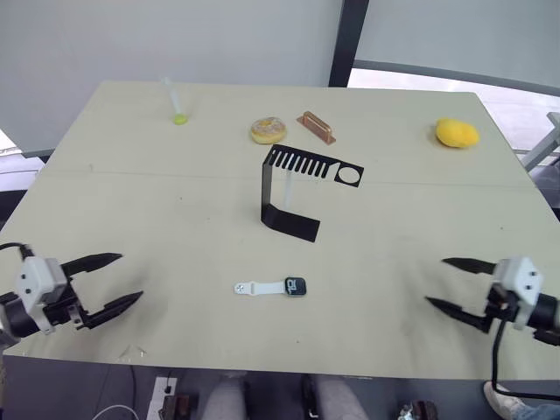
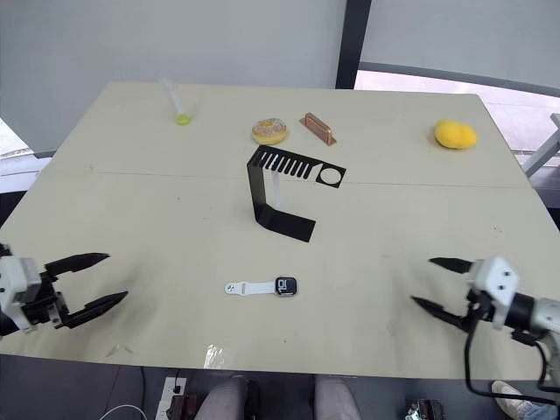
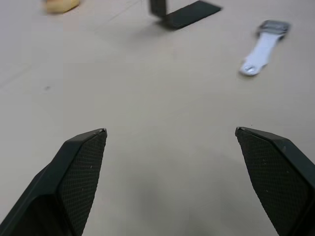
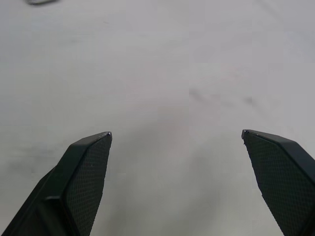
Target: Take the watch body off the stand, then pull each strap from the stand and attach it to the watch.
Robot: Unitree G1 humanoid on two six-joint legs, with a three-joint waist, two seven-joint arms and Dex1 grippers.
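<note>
- Left gripper [image 1: 112, 280] hovers low over the near left corner of the table [image 1: 420, 201], fingers spread wide, holding nothing.
- Right gripper [image 1: 453, 283] sits over the near right edge, likewise spread and empty.
- I see the watch body [image 1: 295, 286] lying flat near the front edge, between the two grippers and well apart from both.
- One white strap [image 1: 258, 287] lies in line with it on its left side, touching it; joined, I think, but I cannot confirm.
- Stand [image 1: 293, 188] is upright behind the watch; a pale strip, possibly the second strap [image 1: 283, 193], hangs under its top plate.
- Far side: a yellow lump [image 1: 457, 133], a doughnut-like piece [image 1: 269, 130], a copper-coloured bar [image 1: 316, 128].
</note>
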